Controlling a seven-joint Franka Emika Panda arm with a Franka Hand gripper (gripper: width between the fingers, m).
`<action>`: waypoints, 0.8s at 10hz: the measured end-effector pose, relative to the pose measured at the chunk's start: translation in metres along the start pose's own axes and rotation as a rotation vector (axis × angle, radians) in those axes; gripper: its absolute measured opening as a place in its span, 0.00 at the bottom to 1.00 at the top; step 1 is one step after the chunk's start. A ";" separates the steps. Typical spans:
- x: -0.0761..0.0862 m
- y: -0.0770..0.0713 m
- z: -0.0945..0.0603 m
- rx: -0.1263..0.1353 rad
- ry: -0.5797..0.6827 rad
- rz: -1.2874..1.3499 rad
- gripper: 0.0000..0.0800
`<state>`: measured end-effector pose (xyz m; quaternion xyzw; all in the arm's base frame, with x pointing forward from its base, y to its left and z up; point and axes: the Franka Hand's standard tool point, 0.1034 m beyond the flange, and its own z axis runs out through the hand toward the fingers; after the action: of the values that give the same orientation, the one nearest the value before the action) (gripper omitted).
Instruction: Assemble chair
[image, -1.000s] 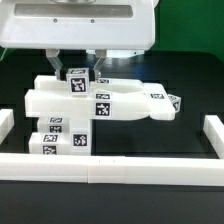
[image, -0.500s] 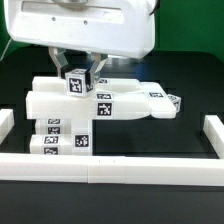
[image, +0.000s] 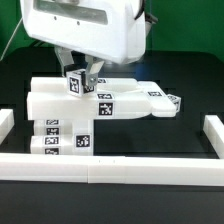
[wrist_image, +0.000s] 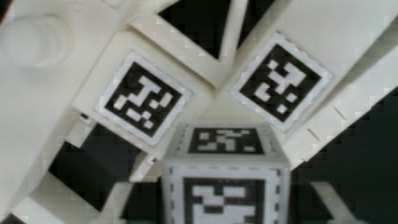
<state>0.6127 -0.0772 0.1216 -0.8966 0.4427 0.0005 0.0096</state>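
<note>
In the exterior view my gripper (image: 78, 76) is shut on a small white tagged block (image: 75, 84), held tilted just above the chair's joined white parts. Those parts are a flat panel (image: 50, 100) on the exterior view's left and tagged bars (image: 140, 105) reaching to the exterior view's right. Tagged small cubes (image: 58, 140) lie stacked under the panel. The wrist view shows the held block (wrist_image: 222, 190) between my jaws, with my gripper (wrist_image: 222, 205) around it. Two tagged white pieces (wrist_image: 143, 98) (wrist_image: 285, 75) lie beyond it. My fingertips show on both sides of the block.
Long plain white border rails frame the black table: one along the front (image: 110, 170), short ones at the exterior view's left (image: 5, 125) and right (image: 213, 130). The large white robot housing (image: 85, 30) hangs over the back of the work area.
The robot housing has turned in place. The held block has kept its height and stays in the grip.
</note>
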 end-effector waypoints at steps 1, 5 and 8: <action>0.001 -0.001 0.001 0.024 -0.004 0.099 0.36; 0.000 -0.003 0.001 0.025 0.000 0.136 0.67; 0.001 -0.006 -0.001 0.026 0.007 -0.023 0.80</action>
<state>0.6184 -0.0747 0.1225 -0.9015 0.4323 -0.0085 0.0195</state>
